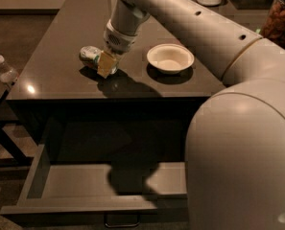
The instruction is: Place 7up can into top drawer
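The hand (106,64) is low on the can (89,54), at its right end; it grips. The can is silvery-white with green and is held on its side just above the dark surface (55,83). A white bowl (170,58) stands near. Below, the drawer (60,206) is pulled out.

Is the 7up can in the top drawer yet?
No. The 7up can is held on its side just above the countertop, in the gripper; the top drawer stands open below.

No lettering reads anywhere; pincer (106,63) sits at 7up can (90,55).
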You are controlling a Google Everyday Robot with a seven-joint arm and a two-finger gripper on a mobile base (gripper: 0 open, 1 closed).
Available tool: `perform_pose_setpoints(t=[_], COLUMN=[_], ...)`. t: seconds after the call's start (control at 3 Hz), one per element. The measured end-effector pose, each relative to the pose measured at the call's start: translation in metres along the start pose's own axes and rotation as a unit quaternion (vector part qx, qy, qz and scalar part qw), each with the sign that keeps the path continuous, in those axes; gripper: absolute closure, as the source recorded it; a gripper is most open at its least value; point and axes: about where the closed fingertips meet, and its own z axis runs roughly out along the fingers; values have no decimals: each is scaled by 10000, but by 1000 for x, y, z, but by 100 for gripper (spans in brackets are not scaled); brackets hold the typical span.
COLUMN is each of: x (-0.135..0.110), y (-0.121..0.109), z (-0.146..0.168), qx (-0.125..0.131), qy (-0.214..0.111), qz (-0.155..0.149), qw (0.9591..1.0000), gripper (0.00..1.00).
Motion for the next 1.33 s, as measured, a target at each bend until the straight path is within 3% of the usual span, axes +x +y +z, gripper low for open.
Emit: perform_pose_setpoints(t=[0.67, 1.0, 1.33], x=[0, 8, 37], y=[11, 38, 84], z=[-13, -33, -39], qx=[44, 154, 136], qy=[-56, -168, -119], qz=[14, 191, 481], qw=[10000, 9996, 9987], gripper=[100, 100, 100])
